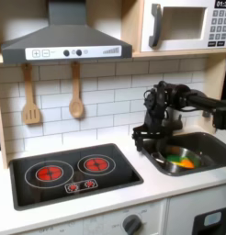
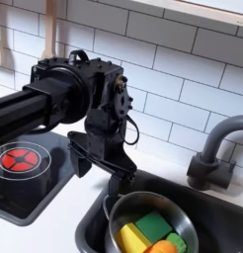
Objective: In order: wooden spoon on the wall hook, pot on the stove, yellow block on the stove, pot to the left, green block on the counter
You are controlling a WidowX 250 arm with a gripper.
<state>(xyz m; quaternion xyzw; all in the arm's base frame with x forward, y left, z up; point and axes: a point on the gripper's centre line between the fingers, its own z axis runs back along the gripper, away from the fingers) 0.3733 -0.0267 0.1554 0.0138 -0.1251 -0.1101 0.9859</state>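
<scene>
The wooden spoon (image 1: 76, 93) hangs from a wall hook above the stove (image 1: 73, 173). The metal pot (image 2: 178, 210) sits in the sink (image 1: 209, 145), holding a yellow block (image 2: 130, 238), a green block (image 2: 153, 223) and an orange piece (image 2: 164, 247). My gripper (image 2: 102, 178) hovers over the pot's rim on the stove side, pointing down and open. One finger (image 2: 116, 190) reaches down almost to the rim. In the first exterior view the gripper (image 1: 150, 139) stands between the stove and the pot (image 1: 179, 159).
A wooden spatula (image 1: 30, 97) hangs left of the spoon in the first exterior view. A grey faucet (image 2: 214, 156) rises behind the sink. A hood and a microwave (image 1: 184, 24) sit overhead. White counter (image 1: 133, 188) surrounds the stove.
</scene>
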